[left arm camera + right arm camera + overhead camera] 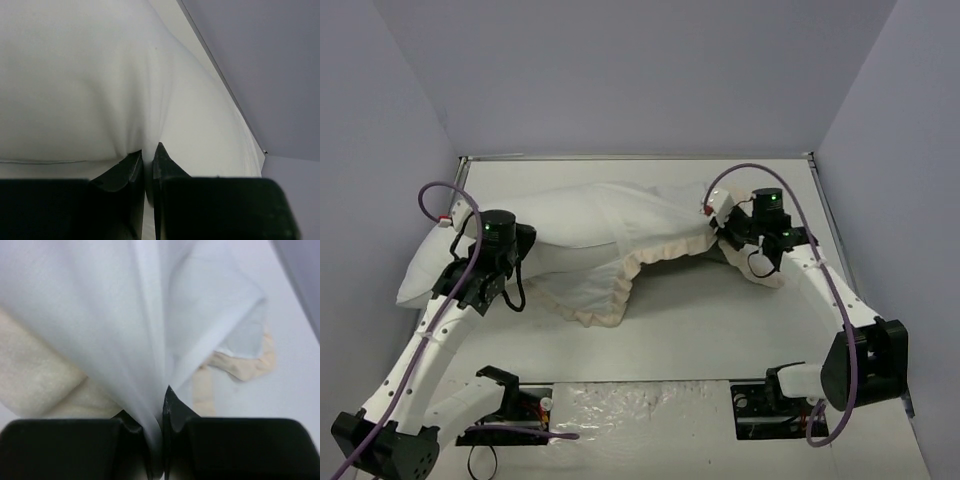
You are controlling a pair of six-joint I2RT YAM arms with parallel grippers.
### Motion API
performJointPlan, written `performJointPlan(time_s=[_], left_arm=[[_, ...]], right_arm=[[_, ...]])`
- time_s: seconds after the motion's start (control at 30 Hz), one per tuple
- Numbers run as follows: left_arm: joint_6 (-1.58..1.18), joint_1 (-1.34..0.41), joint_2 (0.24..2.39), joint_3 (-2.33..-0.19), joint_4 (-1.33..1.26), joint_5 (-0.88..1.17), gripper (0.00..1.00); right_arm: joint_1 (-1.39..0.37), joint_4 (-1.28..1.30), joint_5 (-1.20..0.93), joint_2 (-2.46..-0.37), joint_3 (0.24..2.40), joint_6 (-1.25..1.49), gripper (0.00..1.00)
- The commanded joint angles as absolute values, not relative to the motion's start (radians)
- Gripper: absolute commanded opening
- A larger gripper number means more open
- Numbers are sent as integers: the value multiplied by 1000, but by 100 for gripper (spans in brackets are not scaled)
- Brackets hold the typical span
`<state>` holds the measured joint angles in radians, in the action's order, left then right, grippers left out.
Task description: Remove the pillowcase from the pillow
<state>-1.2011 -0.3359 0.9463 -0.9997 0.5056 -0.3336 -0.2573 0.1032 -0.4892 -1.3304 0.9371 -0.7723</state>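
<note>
The plain white pillow (425, 275) lies at the left, with its right part inside the pillowcase (610, 225). The pillowcase shows its white face and its cream frill (595, 310); it is stretched towards the right. My left gripper (518, 248) is shut on a fold of the pillow (100, 75), and its jaws (147, 150) pinch smooth white fabric. My right gripper (732, 236) is shut on the pillowcase's right end. In the right wrist view white cloth (125, 315) fans out from the shut gripper (152, 402), with frill (35, 380) on both sides.
Grey walls close the table (720, 320) on the left, back and right. Both arm bases, black fixtures (510, 400) and a crinkled clear sheet (640, 405) sit along the near edge. The table's far corner (264, 151) shows in the left wrist view.
</note>
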Motion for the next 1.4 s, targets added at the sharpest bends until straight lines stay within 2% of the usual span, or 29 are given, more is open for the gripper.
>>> performJointPlan(time_s=[0.0, 0.17, 0.53, 0.67, 0.7, 0.8, 0.93, 1.0, 1.13, 1.37], left_arm=[[-1146, -244, 874, -1083, 454, -404, 2], [-1140, -158, 848, -1051, 472, -338, 2], [-1085, -71, 870, -1081, 445, -226, 2], [-1010, -71, 975, -1129, 321, -36, 2], [-955, -74, 997, -1143, 296, 77, 2], [-885, -72, 1055, -1198, 187, 248, 2], [-848, -71, 1091, -1279, 134, 369, 2], [-853, -69, 1092, -1301, 56, 405, 2], [-893, -42, 1101, -1307, -199, 608, 2], [-1056, 83, 1124, -1327, -369, 811, 2]], right_arm=[[-71, 167, -574, -1267, 1008, -776, 0], [113, 183, -604, -1287, 971, -821, 0], [206, 183, -627, -1348, 913, -810, 0], [212, 181, -679, -1353, 957, -735, 0], [216, 179, -695, -1353, 975, -710, 0], [248, 163, -759, -1364, 1072, -574, 0], [322, 71, -817, -1362, 1146, -364, 0], [350, 55, -848, -1359, 1160, -331, 0], [393, 35, -865, -1344, 1140, -311, 0], [413, 35, -845, -1341, 1088, -340, 0]])
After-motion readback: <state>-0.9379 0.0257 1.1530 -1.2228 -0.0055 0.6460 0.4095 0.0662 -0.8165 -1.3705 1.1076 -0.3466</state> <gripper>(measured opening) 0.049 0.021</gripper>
